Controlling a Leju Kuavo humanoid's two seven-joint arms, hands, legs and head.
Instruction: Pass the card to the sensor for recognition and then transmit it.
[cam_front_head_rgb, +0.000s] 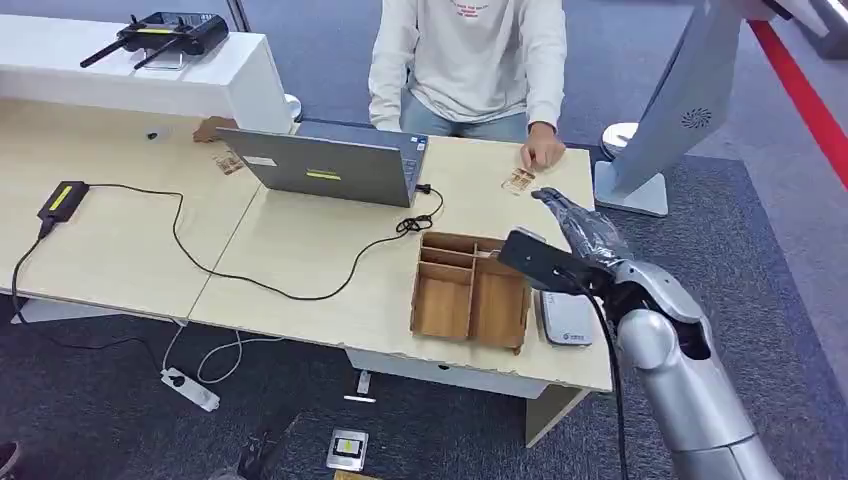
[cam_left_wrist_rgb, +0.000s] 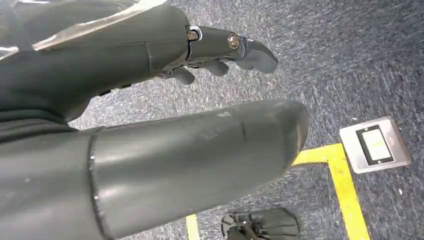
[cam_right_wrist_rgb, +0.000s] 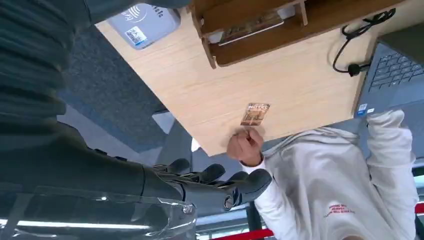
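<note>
Wooden table (cam_front_head_rgb: 300, 255) on grey carpet, with a person (cam_front_head_rgb: 470, 60) sitting at its far edge.

From the left I see a black box on a cable (cam_front_head_rgb: 62, 200), a grey laptop (cam_front_head_rgb: 325, 165), then a wooden tray (cam_front_head_rgb: 470, 290) and a white sensor (cam_front_head_rgb: 566, 318) by the near right corner. My card (cam_front_head_rgb: 518, 181) lies flat near the far right edge, and the person's hand (cam_front_head_rgb: 541, 152) touches it. My right hand (cam_front_head_rgb: 575, 225) hangs above the table beside the card, fingers (cam_right_wrist_rgb: 215, 175) apart and holding nothing. My left hand (cam_left_wrist_rgb: 220, 47) hangs over the floor, fingers loosely apart.
</note>
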